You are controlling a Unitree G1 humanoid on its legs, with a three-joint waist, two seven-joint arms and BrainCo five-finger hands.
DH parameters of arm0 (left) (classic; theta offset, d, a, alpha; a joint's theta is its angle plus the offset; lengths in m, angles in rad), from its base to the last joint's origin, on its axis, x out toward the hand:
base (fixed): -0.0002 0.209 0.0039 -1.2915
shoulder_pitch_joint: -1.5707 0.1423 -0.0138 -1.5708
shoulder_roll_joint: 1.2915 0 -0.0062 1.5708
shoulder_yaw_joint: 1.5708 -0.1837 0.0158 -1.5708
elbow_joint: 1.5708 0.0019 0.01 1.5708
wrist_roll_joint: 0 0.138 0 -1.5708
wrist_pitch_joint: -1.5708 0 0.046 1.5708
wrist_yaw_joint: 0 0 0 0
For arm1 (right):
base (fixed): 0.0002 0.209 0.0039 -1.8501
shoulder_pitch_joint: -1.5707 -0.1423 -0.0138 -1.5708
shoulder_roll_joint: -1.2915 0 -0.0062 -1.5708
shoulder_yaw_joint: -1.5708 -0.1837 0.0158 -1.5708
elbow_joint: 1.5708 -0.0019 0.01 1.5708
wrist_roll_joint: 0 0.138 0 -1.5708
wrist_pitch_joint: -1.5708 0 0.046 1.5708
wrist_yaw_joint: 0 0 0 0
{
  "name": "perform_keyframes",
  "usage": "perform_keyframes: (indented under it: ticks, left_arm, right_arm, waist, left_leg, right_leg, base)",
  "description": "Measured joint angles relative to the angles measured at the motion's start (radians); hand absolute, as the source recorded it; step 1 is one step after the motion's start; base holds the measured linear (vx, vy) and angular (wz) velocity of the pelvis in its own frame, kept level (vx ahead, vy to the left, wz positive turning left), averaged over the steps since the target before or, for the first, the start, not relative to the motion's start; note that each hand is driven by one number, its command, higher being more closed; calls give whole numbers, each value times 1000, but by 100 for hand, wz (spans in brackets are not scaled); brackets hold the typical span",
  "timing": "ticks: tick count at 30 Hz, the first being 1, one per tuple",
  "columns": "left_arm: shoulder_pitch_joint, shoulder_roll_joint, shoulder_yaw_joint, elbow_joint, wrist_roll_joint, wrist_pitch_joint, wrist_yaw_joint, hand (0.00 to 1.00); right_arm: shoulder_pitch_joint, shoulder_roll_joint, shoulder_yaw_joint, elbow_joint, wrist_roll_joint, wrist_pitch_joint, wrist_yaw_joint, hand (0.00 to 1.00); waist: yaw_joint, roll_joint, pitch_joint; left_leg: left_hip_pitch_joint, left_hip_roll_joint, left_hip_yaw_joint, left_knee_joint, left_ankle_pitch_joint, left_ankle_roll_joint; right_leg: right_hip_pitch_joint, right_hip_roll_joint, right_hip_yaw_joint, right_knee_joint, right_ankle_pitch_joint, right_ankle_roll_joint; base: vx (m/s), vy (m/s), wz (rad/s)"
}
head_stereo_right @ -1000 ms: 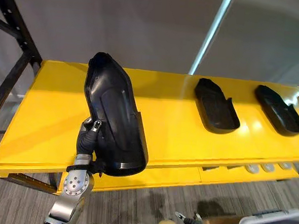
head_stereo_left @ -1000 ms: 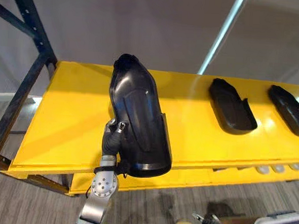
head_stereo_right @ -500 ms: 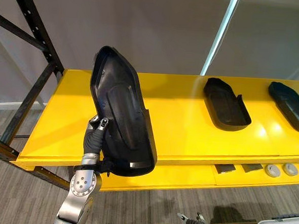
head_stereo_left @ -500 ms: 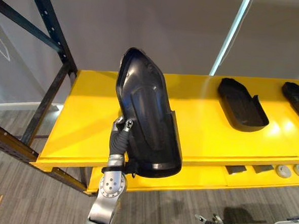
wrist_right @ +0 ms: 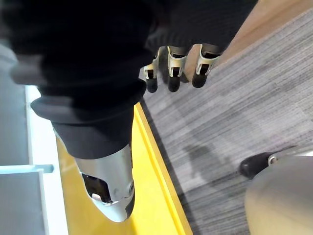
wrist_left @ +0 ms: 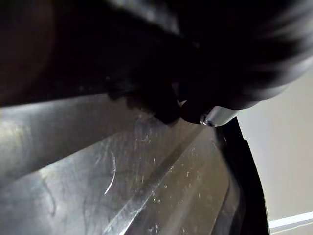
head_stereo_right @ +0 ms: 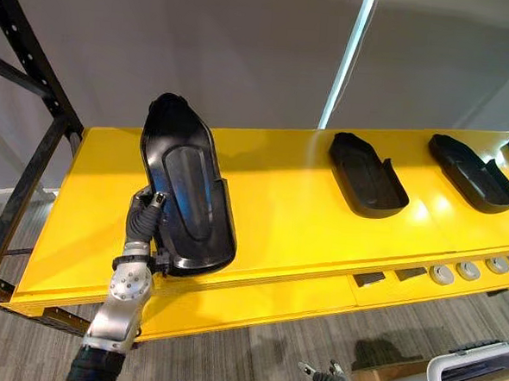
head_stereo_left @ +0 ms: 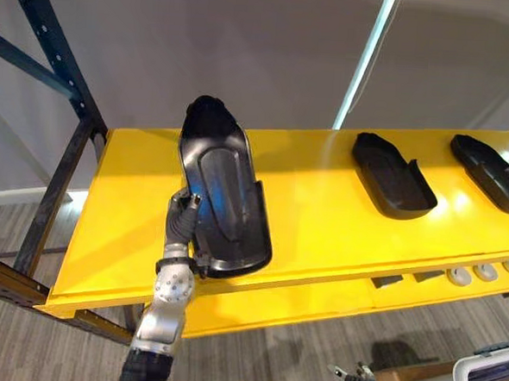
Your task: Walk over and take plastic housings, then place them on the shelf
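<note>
Your left hand (head_stereo_left: pixel 181 225) is clamped on the long edge of a glossy black plastic housing (head_stereo_left: pixel 223 184). One silver-tipped finger lies on the housing's hollow face and the rest of the hand is behind its rim. The housing is a long, shoe-shaped moulded shell, rounded and narrow at the far end and wider and squared at the near end. It has a raised rim and a smooth recessed panel down its middle. You hold it tilted over the left part of the flat, smooth-painted yellow shelf (head_stereo_left: pixel 323 203), with its wide end at the shelf's front lip. You cannot tell whether it touches the board. In the left wrist view its inner surface (wrist_left: pixel 146 186) is shiny and finely scratched.

Three more housings (head_stereo_left: pixel 392 176) (head_stereo_left: pixel 493 173) of the same black moulded shape lie hollow side up further right on the shelf, well apart from each other and from yours. On the yellow ledge below the front lip sit small pale round discs (head_stereo_left: pixel 474 273) and dark flat blocks (head_stereo_left: pixel 387 281). A dark metal upright with punched holes (head_stereo_left: pixel 57 170) frames the shelf's left end.

Your right hand (wrist_right: pixel 170 63) hangs over the grey ribbed carpet floor (wrist_right: pixel 234 112), its fingers loose and holding nothing.
</note>
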State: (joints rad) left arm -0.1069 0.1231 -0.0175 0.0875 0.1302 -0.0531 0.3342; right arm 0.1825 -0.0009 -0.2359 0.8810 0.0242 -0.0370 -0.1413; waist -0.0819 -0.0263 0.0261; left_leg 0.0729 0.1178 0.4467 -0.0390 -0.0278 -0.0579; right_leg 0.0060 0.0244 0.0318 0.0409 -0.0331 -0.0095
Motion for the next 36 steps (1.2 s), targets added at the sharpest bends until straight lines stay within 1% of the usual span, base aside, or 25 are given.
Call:
perform_keyframes:
  ticks: [1, 3, 4, 5, 7, 9, 11, 12, 18, 19, 24, 27, 34, 36]
  left_arm:
    - [-9, 6, 10, 15, 0, 4, 0, 100]
    - [-42, 34, 41, 73, 0, 15, 9, 100]
    - [-52, 43, 47, 88, 0, 20, 10, 100]
    - [-77, 57, 60, 126, 0, 32, 15, 100]
    - [-123, 74, 82, 176, -1, 48, 17, 100]
    - [-175, 106, 101, 229, 2, 57, 17, 100]
    - [-216, 133, 111, 263, 2, 68, 18, 100]
    - [-246, 154, 117, 297, 2, 71, 18, 100]
    - [-344, 210, 146, 398, 1, 85, 20, 100]
    - [-355, 222, 146, 403, 1, 87, 20, 0]
    - [-408, 250, 145, 469, 1, 87, 20, 0]
    - [-439, 258, 144, 486, 1, 87, 19, 0]
    - [-485, 258, 137, 512, -4, 85, 23, 0]
    - [-488, 257, 137, 513, -4, 86, 40, 0]
  right_arm:
    - [-1, -1, 1, 1, -1, 1, 3, 0]
    - [-2, -7, 1, 7, -10, 2, 12, 0]
    - [-3, -8, 1, 8, -15, 2, 12, 0]
    - [-2, -9, 1, 15, -20, 4, 13, 0]
    - [1, -19, 0, 29, -27, 7, 13, 0]
    - [4, -27, 0, 40, -32, 13, 13, 0]
    - [5, -27, -1, 40, -33, 16, 14, 0]
    - [3, -26, -1, 40, -34, 16, 14, 0]
    - [1, -21, 0, 40, -33, 13, 14, 0]
    - [1, -19, 0, 40, -33, 11, 14, 0]
    - [-4, -16, 0, 39, -33, -2, 14, 0]
    - [-18, -15, 0, 42, -33, -3, 15, 0]
    - [-22, -16, 1, 40, -33, -6, 14, 0]
    - [-22, -16, 1, 39, -33, -6, 13, 0]
  waist:
    - [-2, 0, 0]
    - [-11, 1, -1]
    - [-14, 1, 0]
    - [-14, 5, 1]
    - [-15, 13, 4]
    - [-17, 17, 6]
    - [-18, 16, 8]
    - [-18, 13, 13]
    - [-17, -1, 32]
    - [-17, -3, 32]
    - [-18, -6, 37]
    - [-19, -10, 56]
    - [-23, -9, 72]
    - [-25, -9, 77]
  left_leg:
    - [1, 0, 0, -8, 6, 0]
    - [1, -7, -3, -51, 41, -2]
    - [-4, -11, -5, -56, 46, -1]
    - [-15, -13, -5, -56, 53, 0]
    - [-31, -13, -5, -62, 58, -1]
    - [-47, -13, -5, -63, 66, -3]
    - [-68, -13, -5, -63, 70, -2]
    - [-80, -13, -5, -63, 72, -4]
    - [-105, -17, -1, -63, 72, -4]
    - [-111, -20, 0, -59, 75, 2]
    - [-119, -30, -1, -56, 78, 8]
    - [-118, -26, -3, -56, 78, 8]
    - [-117, -20, -1, -56, 78, 7]
    - [-117, -20, 0, -56, 78, 7]
  right_leg:
    - [-2, 2, 0, -2, 2, -3]
    - [-20, 7, 1, -6, 6, -8]
    - [-25, 7, 1, -8, 7, -9]
    - [-37, 8, 1, -11, 13, -19]
    - [-55, 9, 1, -12, 24, -19]
    - [-77, 10, 2, -19, 30, -13]
    - [-94, 9, 3, -31, 40, -1]
    - [-103, 9, 5, -38, 45, 6]
    - [-126, 2, 22, -47, 58, 21]
    - [-131, 0, 24, -49, 67, 9]
    - [-130, 5, 29, -60, 80, 6]
    - [-131, 4, 29, -61, 84, 3]
    - [-134, 9, 34, -60, 89, -5]
    - [-135, 9, 36, -60, 90, -7]
  base:
    - [-133, -43, -7]
    - [-122, -41, -5]
    - [-111, -24, -3]
    - [-174, -38, -6]
    - [-172, -34, -5]
    - [-164, -28, -5]
    - [-112, -24, -4]
    - [-54, -12, -4]
    - [3, -1, -4]
    - [79, 12, -6]
    - [96, 8, -6]
    - [34, -8, -3]
    - [-27, -15, -3]
    - [-60, -13, -3]
